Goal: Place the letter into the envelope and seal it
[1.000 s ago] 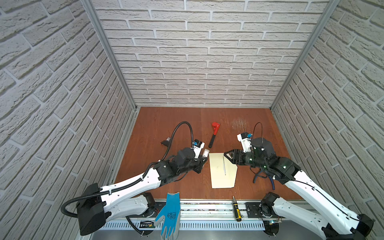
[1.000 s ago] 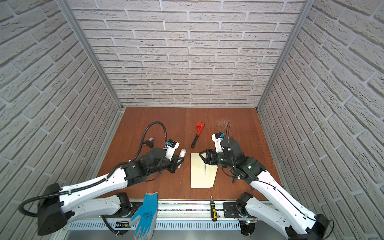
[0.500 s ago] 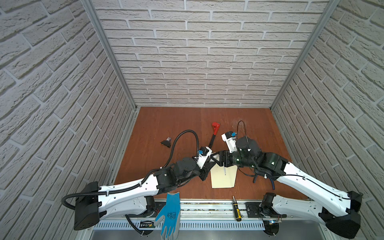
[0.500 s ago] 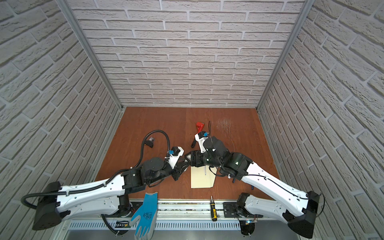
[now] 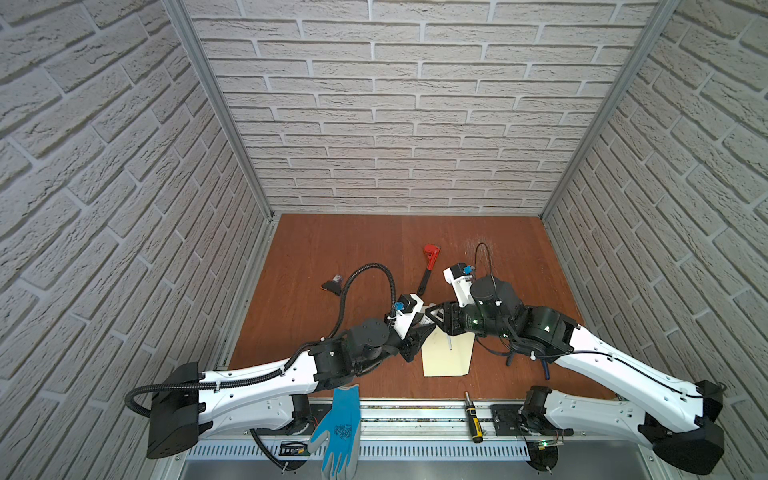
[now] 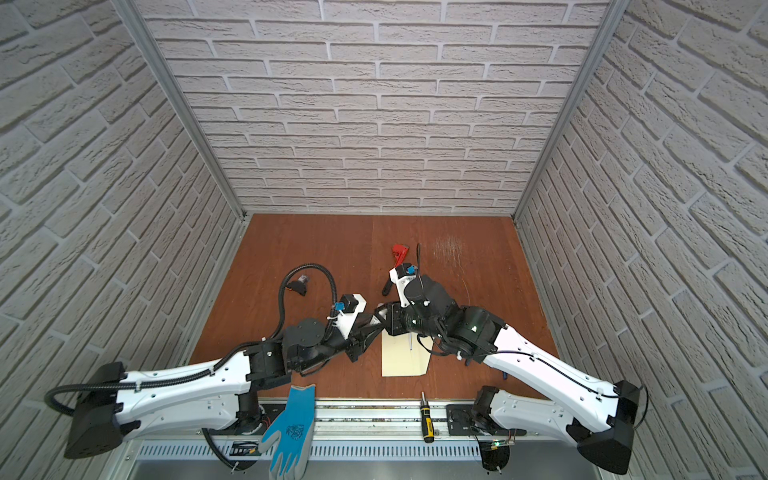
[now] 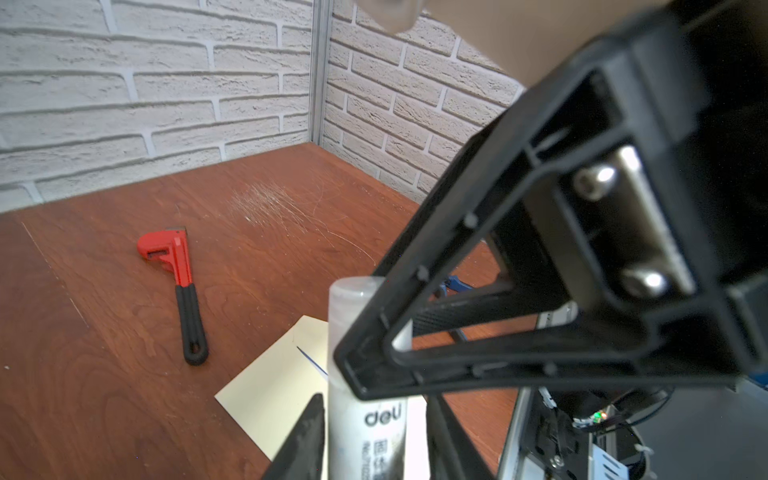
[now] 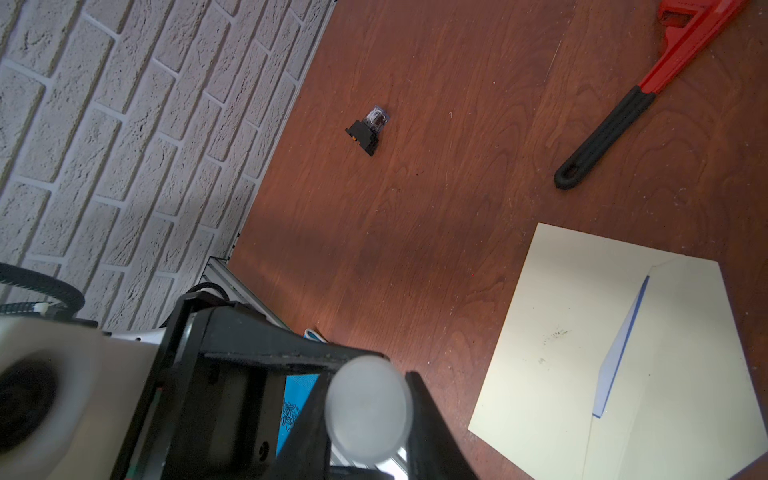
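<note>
Two arms meet over the far end of the envelope (image 5: 448, 359). In both top views that end is covered, and so is whatever sits between the left gripper (image 5: 423, 326) and the right gripper (image 5: 439, 314). The wrist views fill this in: a white glue stick (image 7: 365, 419) stands between them. The right gripper's fingers press on either side of its frosted cap (image 8: 368, 409). The left gripper's fingers flank the stick's body but are cut off by the picture's edge, so I cannot tell whether they grip it. The envelope lies flat on the tabletop (image 5: 332, 249). The letter (image 8: 619, 353) is tucked inside, with only a thin blue-edged sliver showing along a fold.
</note>
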Controlling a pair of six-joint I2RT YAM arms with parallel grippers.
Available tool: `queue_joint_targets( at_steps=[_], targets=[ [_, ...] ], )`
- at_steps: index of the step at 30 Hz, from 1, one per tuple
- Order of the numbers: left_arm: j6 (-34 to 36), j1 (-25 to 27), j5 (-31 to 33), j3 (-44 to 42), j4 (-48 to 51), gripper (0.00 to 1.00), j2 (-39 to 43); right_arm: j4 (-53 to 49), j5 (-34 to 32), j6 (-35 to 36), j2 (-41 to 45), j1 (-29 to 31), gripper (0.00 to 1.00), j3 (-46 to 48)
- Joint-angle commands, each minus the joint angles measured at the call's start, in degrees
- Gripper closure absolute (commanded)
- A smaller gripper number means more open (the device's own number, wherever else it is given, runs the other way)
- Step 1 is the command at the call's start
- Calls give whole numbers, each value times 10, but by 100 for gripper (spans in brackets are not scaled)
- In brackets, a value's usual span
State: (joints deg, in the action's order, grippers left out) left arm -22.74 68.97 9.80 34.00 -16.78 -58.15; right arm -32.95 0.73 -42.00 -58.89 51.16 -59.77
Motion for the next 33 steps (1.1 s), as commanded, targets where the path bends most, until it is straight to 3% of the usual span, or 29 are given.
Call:
queue_joint_targets(
  at_steps=[1, 20, 27, 33],
  targets=[
    [-1, 3, -1, -4, -36, 51, -1, -14, -22, 17, 2, 9, 74, -33],
    [3, 2, -37, 20, -4, 51, -13, -79, -36, 49, -29, 24, 74, -76],
    [-10, -6, -39, 20, -5, 54, -22, -80, -26, 48, -35, 30, 74, -80],
    [-15, -10, -39, 19, -9, 63, -25, -82, -21, 46, -37, 34, 74, -80]
  ],
)
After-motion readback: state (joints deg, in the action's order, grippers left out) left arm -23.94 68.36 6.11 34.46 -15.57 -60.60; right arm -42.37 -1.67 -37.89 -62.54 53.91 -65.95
